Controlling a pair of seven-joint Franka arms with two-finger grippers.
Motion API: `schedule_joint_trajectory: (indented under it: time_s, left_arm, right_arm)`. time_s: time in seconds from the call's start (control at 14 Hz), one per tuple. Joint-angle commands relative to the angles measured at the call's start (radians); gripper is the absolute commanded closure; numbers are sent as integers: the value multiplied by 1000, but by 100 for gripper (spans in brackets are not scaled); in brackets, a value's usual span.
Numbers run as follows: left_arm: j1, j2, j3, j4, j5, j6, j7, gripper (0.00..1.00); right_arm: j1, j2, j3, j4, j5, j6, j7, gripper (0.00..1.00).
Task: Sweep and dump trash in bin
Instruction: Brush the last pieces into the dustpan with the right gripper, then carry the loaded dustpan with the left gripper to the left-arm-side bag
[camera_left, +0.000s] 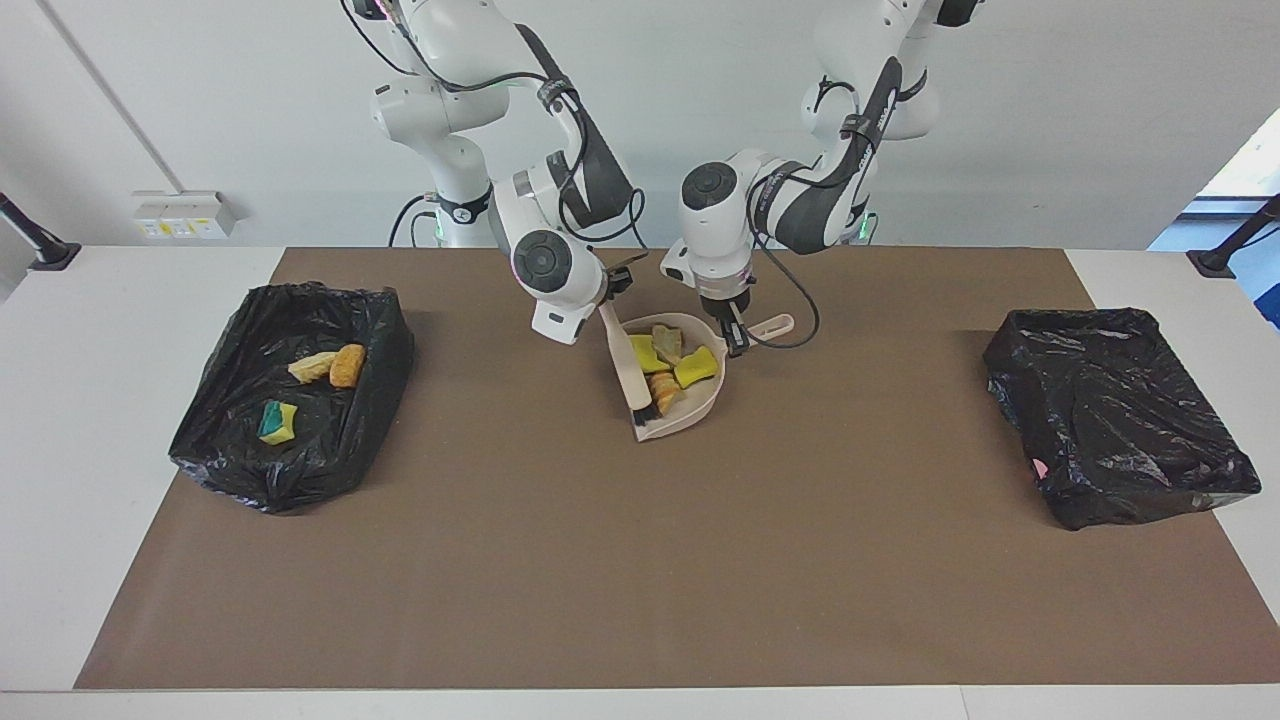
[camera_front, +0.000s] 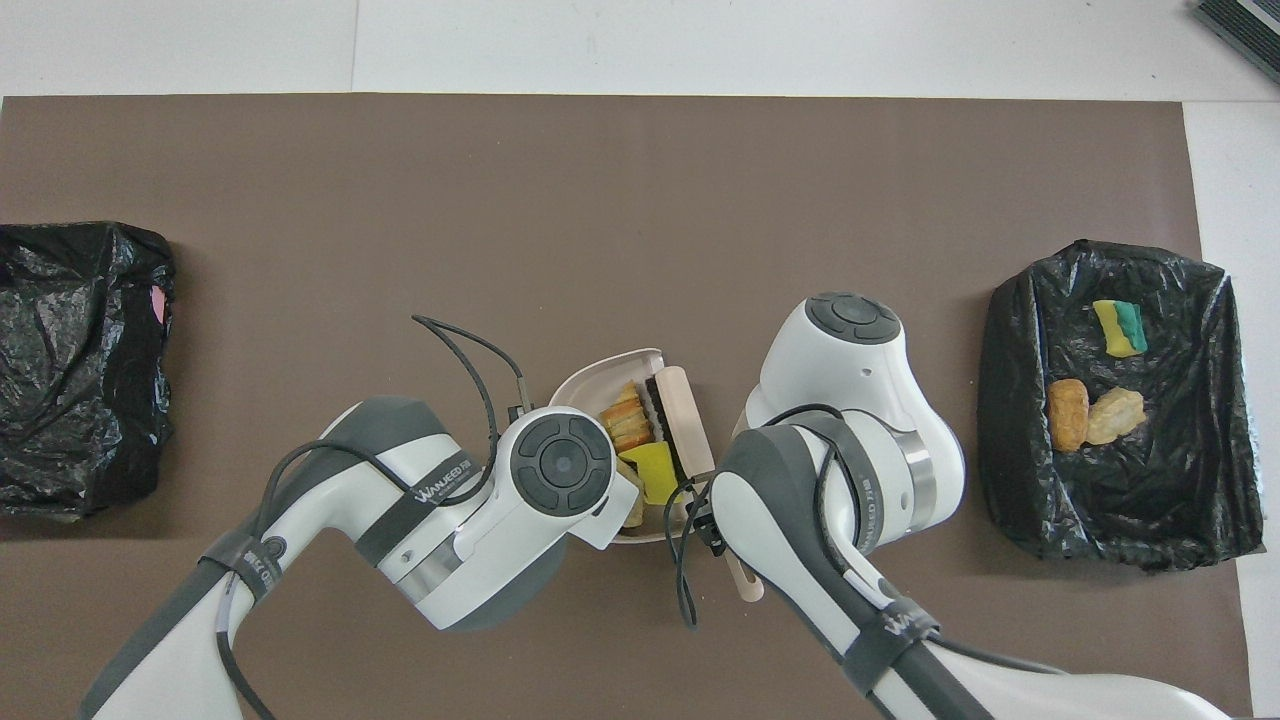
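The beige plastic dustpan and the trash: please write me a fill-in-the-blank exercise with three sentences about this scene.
1. The beige plastic dustpan holds ____ small trash chunks.
2. The black-lined bin at the right arm's end of the table holds ____ chunks.
3. The right end effector is shut on the handle of the beige ____, the left end effector on the dustpan's handle.

Missing words: four; three; brush
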Motion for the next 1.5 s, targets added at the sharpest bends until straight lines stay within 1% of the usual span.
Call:
schedule_joint_trajectory:
  time_s: [0.0, 0.14, 0.43, 0.64, 0.79, 0.86, 1.0, 1.14, 1.22, 1.43]
  left_arm:
    - [18, -18, 3, -23, 1, 27, 50, 100]
    - [20, -17, 6, -20, 1, 44, 93, 100]
    - [25, -21, 41, -7, 1, 36, 168, 100]
    - [-1, -35, 115, 21, 1, 21, 255, 100]
    - [-5, -66, 149, 21, 0, 17, 309, 100]
    - [-8, -86, 172, 21, -5, 17, 344, 100]
    - [-27, -129, 240, 21, -41, -11, 418, 100]
    - [-51, -185, 319, 21, -89, -43, 511, 100]
    - [-63, -208, 357, 21, -89, -55, 545, 100]
    - [-130, -276, 544, 20, -89, -186, 553, 100]
  right_arm:
    - [-19, -45, -3, 11, 0, -1, 69, 100]
    - [-19, -82, -3, 23, -75, -6, 123, 100]
    - [-19, -128, -4, 52, -185, -75, 158, 100]
    - [-12, -163, 6, 46, -199, -115, 227, 100]
    - [19, -181, 12, 32, -186, -110, 317, 100]
    - [52, -188, 12, 25, -181, -107, 354, 100]
    - [114, -230, 12, -24, -149, -78, 437, 100]
    - [155, -292, 12, -123, -115, -14, 468, 100]
    - [180, -310, 12, -170, -97, 21, 471, 100]
    - [278, -309, 12, -253, -78, 130, 538, 100]
